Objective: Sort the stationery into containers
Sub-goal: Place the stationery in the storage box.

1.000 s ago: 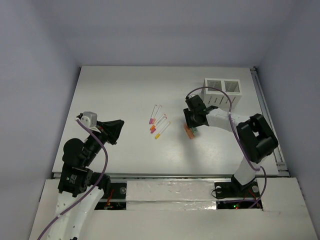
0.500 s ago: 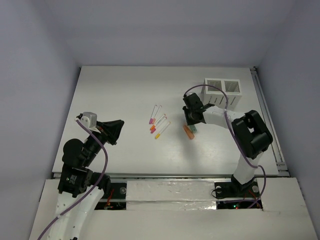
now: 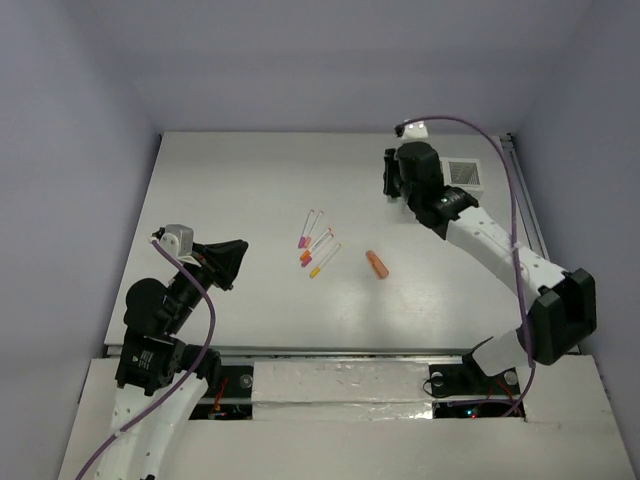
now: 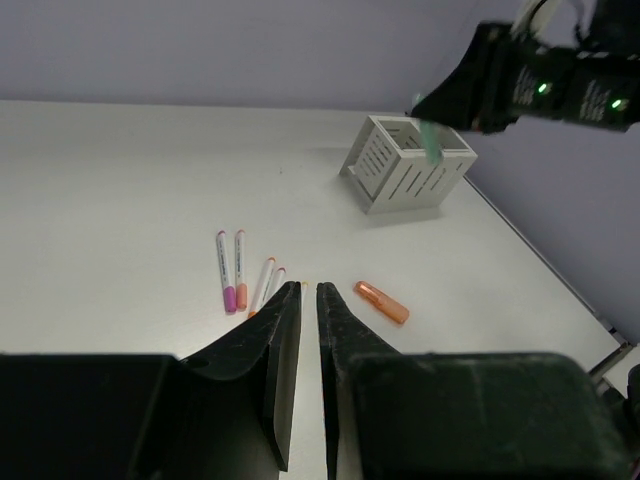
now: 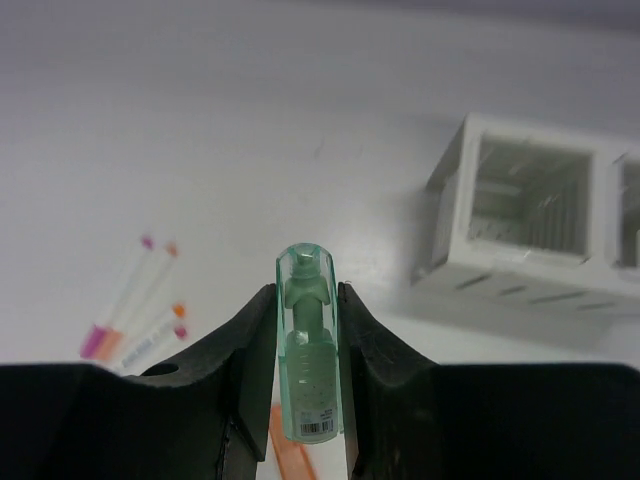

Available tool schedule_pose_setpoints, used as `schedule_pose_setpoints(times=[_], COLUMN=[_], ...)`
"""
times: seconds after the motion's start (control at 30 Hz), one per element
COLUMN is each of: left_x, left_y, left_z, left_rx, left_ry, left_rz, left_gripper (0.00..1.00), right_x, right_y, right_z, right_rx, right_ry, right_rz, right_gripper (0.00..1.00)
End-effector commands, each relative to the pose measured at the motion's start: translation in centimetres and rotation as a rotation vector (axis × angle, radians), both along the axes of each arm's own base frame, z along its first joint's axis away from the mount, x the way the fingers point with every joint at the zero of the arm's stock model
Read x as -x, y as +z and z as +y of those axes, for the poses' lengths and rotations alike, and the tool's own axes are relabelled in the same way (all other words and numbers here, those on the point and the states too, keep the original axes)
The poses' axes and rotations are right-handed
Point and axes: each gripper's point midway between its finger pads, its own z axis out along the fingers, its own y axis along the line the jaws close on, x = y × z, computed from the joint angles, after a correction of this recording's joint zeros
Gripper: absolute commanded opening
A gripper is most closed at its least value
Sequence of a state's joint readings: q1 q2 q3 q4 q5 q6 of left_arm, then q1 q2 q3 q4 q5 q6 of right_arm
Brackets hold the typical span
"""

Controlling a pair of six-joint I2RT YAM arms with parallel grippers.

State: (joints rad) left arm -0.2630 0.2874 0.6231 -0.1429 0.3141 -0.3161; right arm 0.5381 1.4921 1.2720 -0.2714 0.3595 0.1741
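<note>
My right gripper (image 5: pixel 306 292) is shut on the mint green piece (image 5: pixel 306 350) and holds it up in the air. In the top view this gripper (image 3: pixel 393 186) hangs just left of the white two-compartment container (image 3: pixel 465 175), whose left part the arm hides. The container (image 5: pixel 520 265) stands ahead and to the right in the right wrist view. The orange piece (image 3: pixel 377 264) lies on the table, with several pens (image 3: pixel 316 243) to its left. My left gripper (image 3: pixel 238 262) sits at the near left, shut and empty, its tips (image 4: pixel 309 288) pointing at the pens (image 4: pixel 232 272).
The table's right edge has a rail (image 3: pixel 530 230) beside the container. White walls stand round the table on three sides. The orange piece (image 4: pixel 381 302) and the container (image 4: pixel 408 165) also show in the left wrist view.
My right gripper closed on the mint green piece beside the orange one, lifted it and carried it back towards the container. The left arm has not moved.
</note>
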Motion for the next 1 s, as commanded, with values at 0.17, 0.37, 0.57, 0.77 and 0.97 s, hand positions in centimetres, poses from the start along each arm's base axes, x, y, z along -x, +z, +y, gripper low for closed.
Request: schedule_pose_setpoints(times=[0.17, 0.37, 0.57, 0.77, 0.97], left_x=[0.6, 0.7, 0.7, 0.5, 0.4], left_y=[2.2, 2.2, 2.1, 1.9, 1.8], left_z=[-0.2, -0.4, -0.6, -0.7, -0.7], left_rx=[0.016, 0.016, 0.014, 0.012, 0.012], left_ry=[-0.022, -0.031, -0.045, -0.048, -0.045], left_rz=[-0.078, -0.083, -0.079, -0.068, -0.064], left_gripper=[0.1, 0.1, 0.1, 0.09, 0.09], right_x=[-7.6, -11.7, -13.1, -12.5, -11.5], right_y=[10.2, 8.6, 4.4, 0.8, -1.0], right_z=[-7.2, -11.0, -13.1, -13.3, -13.2], right_rx=[-0.098, -0.147, -0.1, -0.117, -0.144], right_ry=[-0.325, -0.404, -0.44, -0.444, -0.446], right_rz=[-0.37, -0.35, -0.293, -0.244, -0.214], right_gripper=[0.13, 0.13, 0.15, 0.21, 0.27])
